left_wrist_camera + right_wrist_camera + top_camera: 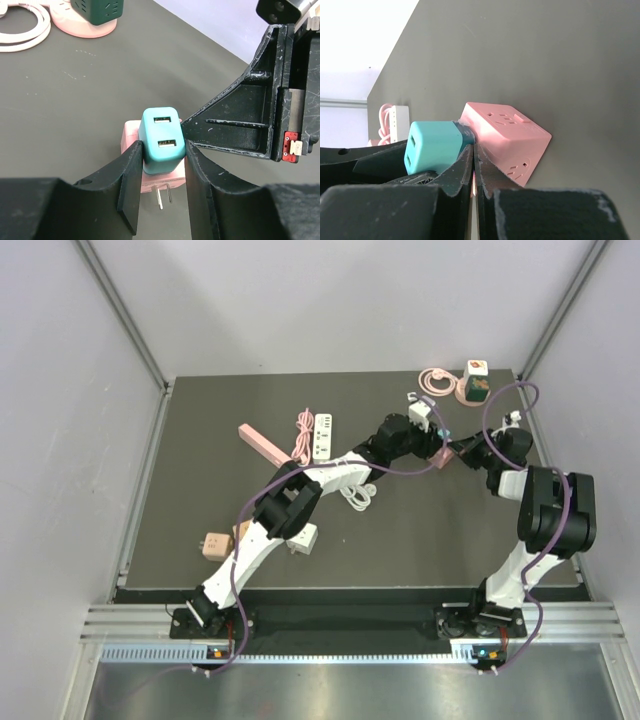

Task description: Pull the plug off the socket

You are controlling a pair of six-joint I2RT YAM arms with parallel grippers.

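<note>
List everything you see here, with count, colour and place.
teal plug: one, teal, on the pink socket, in the left claw
pink socket: one, pink, table's right side
white power strip: one, white, pink cable, far centre
pink bar: one, pink, left of that strip
round socket: one, pink base, green block, far right corner
tan cube: one, tan, near left
white cable: one, white, table centre
table: one, dark grey
left claw: one, black, closed on the teal plug
right claw: one, black, shut, tips at the pink socket

A white power strip (323, 435) lies near a pink bar (265, 444), a tan cube (213, 544) well apart.
</note>
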